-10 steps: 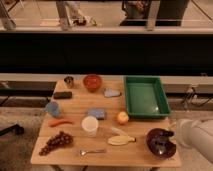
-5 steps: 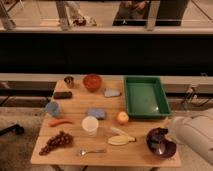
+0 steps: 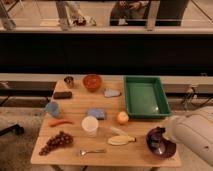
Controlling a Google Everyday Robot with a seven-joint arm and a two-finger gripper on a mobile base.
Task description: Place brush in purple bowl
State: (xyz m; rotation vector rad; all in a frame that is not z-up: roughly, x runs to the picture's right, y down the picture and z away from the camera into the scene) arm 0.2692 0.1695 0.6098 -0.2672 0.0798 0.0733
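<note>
The purple bowl sits at the table's front right corner, glossy with a shiny inside. My white arm reaches in from the right edge. My gripper is a dark shape well above the bowl. A small dark form at the gripper over the bowl may be the brush, but I cannot tell it apart from the gripper. The orange-red bowl stands at the back of the table, far from the gripper.
A green tray lies behind the purple bowl. On the wooden table are a black block, a metal cup, a blue sponge, a white cup, an orange, a banana, grapes and a fork.
My arm has come in a little further from the right and fills more of the lower right corner. The bowl and the other objects have not moved.
</note>
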